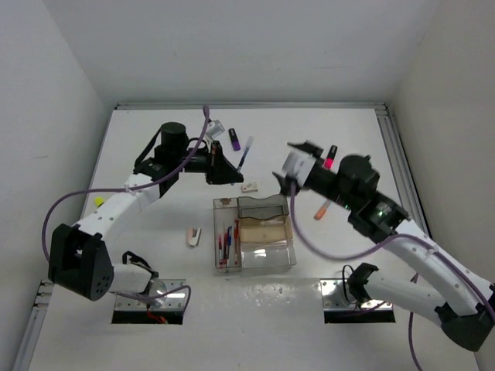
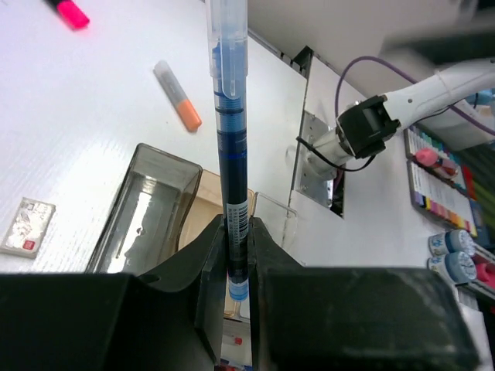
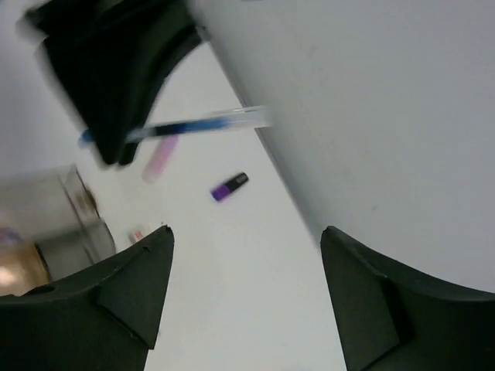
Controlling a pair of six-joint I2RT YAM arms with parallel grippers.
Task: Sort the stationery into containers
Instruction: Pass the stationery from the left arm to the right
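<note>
My left gripper (image 1: 229, 175) (image 2: 238, 247) is shut on a blue pen (image 1: 245, 152) (image 2: 230, 116), held above the table behind the containers. My right gripper (image 1: 285, 166) (image 3: 246, 232) hangs open and holds nothing, facing that blue pen (image 3: 193, 127). A long narrow tray (image 1: 217, 259) holds red and blue pens. Beside it stand a grey tray (image 1: 263, 207) (image 2: 147, 209), an amber tray (image 1: 264, 230) and a clear tray (image 1: 267, 256). Loose on the table lie an orange highlighter (image 1: 319, 211) (image 2: 178, 95), a pink highlighter (image 1: 331, 157) (image 2: 69, 11), a purple highlighter (image 1: 233, 139) (image 3: 230, 187) and a white eraser (image 1: 249, 186) (image 2: 27, 226).
A pale stapler (image 1: 194, 236) lies left of the trays, and a yellow highlighter (image 1: 98, 202) shows beside the left arm. White walls close in the back and both sides. Metal base plates (image 1: 151, 301) sit at the near edge.
</note>
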